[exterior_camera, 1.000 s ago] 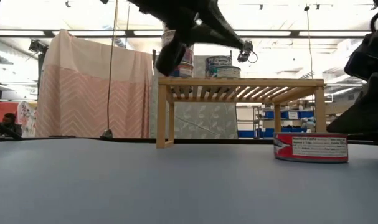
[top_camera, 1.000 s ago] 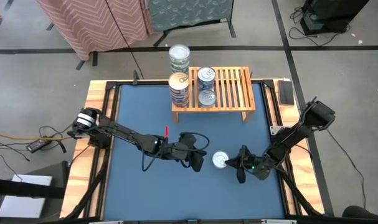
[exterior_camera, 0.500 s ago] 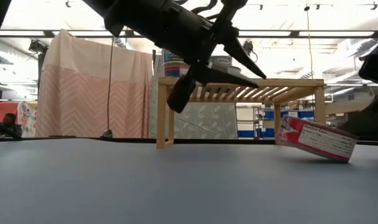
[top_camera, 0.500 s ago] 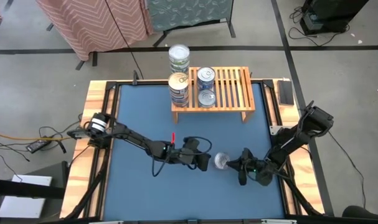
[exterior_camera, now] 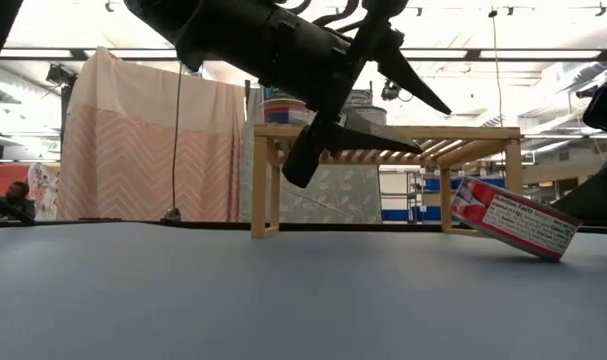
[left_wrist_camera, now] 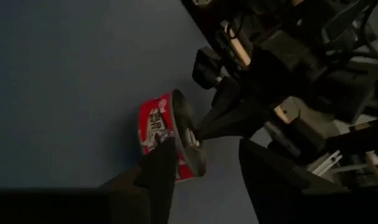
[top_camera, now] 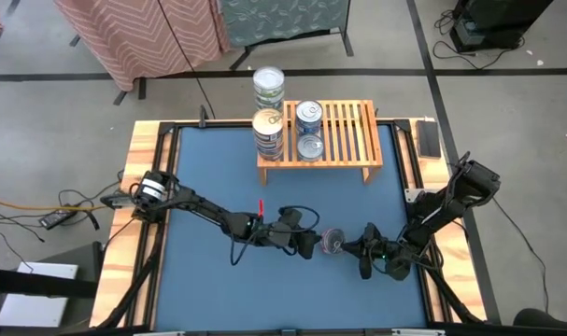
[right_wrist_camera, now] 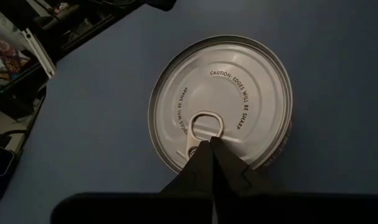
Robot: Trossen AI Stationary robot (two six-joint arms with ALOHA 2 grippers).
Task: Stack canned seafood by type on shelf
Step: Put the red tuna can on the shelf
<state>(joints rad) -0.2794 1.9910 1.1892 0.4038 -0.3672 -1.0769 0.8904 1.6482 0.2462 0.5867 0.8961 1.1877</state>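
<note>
A flat tin of canned seafood [top_camera: 333, 243] with a silver lid and a red label stands tipped on the blue table near its middle, also seen in the low view [exterior_camera: 513, 218]. My right gripper [top_camera: 347, 246] is shut, its tips on the lid. My left gripper [top_camera: 316, 245] stands open just left of the tin, its fingers still above and short of the raised edge [left_wrist_camera: 176, 118]. The wooden shelf [top_camera: 348, 131] at the far side carries two stacks of tins [top_camera: 268, 133] [top_camera: 269, 86] at its left end and two single tins [top_camera: 308, 115] [top_camera: 310, 147]. My right gripper presses its shut fingertips [right_wrist_camera: 208, 152] on the lid beside the pull tab [right_wrist_camera: 204, 124], near the rim on its own side. It comes slanting down from the table's right. The tin is tilted, left edge raised, lower right rim [exterior_camera: 558, 252] on the table. My left gripper has not yet reached the tin.
A raised wooden frame [top_camera: 143, 177] rims the table. A dark flat object [top_camera: 430, 138] lies on the right rail. Open blue surface [top_camera: 218, 177] lies between the shelf and the arms. Curtains [exterior_camera: 133, 140] hang beyond the far edge.
My left gripper has come down and toward the tin, and has opened. The tin, flat on the table a second ago, has tipped: its left edge has risen while its right rim stays down under my right gripper's shut tips.
</note>
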